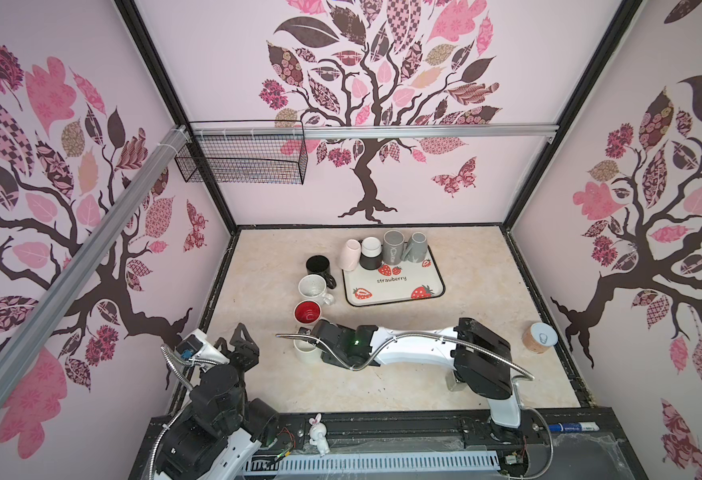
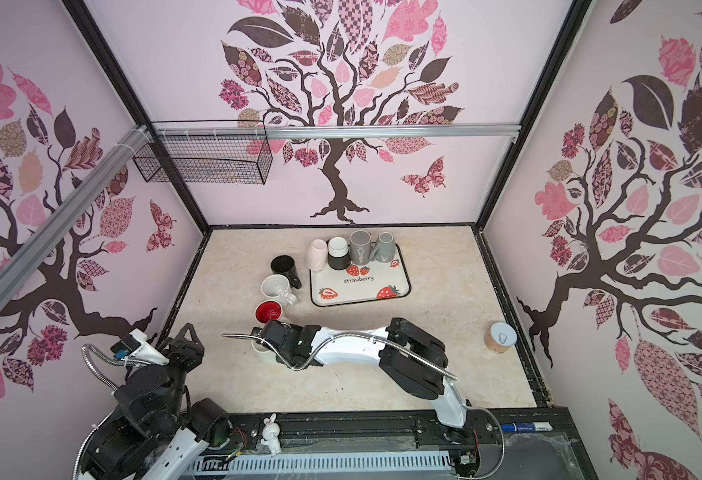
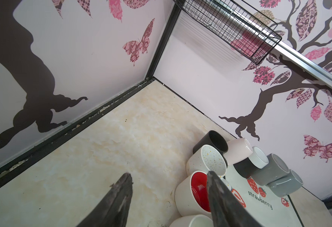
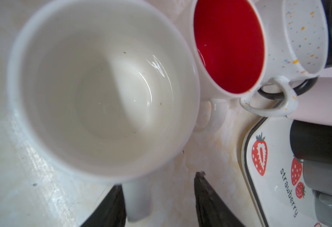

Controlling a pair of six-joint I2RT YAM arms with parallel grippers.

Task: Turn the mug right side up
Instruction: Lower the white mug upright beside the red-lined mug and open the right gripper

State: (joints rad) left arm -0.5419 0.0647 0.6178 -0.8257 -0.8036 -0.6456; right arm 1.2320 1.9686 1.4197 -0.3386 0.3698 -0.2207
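Top views, catalogued left to right.

1. Left gripper [image 1: 244,338]: parked at the near left edge of the table [image 1: 403,374], well apart from all crockery. The left wrist view shows its fingers [image 3: 122,188] spread wide with bare surface and parts of the red and white mugs showing between them. It holds nothing.

2. Mug [image 1: 304,355]: plain white, standing on the table at the near end of a row of four, just beside the red mug [image 1: 308,311]. The right wrist view looks straight into its empty bowl, so the mouth faces up and the base is down. Judged right side up.

3. Right gripper [image 1: 318,331]: reaches across the middle to the mug. In the right wrist view the jaws stand apart, with the handle [image 4: 137,198] between them, close to one finger and clear of the other. No clamp shows, so the mug reads as not gripped.

4. Red mug, speckled mug [image 1: 312,286], black mug [image 1: 318,266]: mouths up, making up the rest of the row toward the back.

5. Tray [image 1: 391,293]: strawberry print. Four tray mugs [image 1: 393,245] stand along its far edge, seemingly mouth-down, the pink one leaning.

6. Can [image 1: 539,337]: far right, alone.

Status: the turning looks done for this mug. What is left, by judgement, is drawing the right gripper clear of the handle without tipping it.
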